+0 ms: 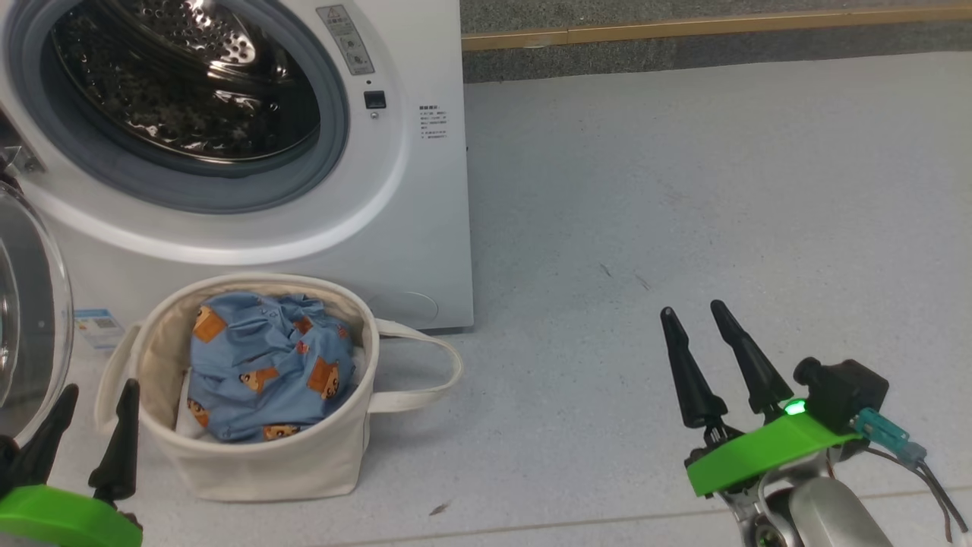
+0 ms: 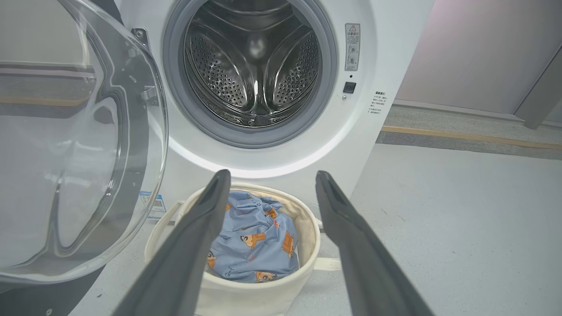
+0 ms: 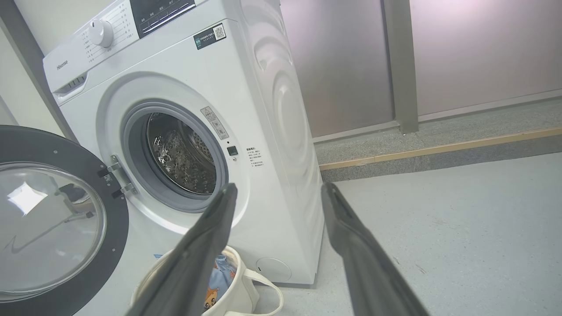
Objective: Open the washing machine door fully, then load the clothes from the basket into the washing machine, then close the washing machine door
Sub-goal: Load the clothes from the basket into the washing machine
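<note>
Door (image 3: 48, 228) stood open at the washer's (image 1: 425, 228) left; clothes (image 1: 266, 365) lay in the basket (image 1: 266, 471) before it. I held left hand (image 1: 99, 389) and right hand (image 1: 692, 310) wide open, empty.

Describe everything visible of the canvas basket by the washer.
The basket is a round, soft-walled tub of cream canvas, upright on the grey floor just before the washing machine, below its open drum. A loop strap handle sticks out from each side. Inside lie bunched light blue clothes printed with orange-brown figures, over white padding. Whether it touches the machine cannot be told.
</note>
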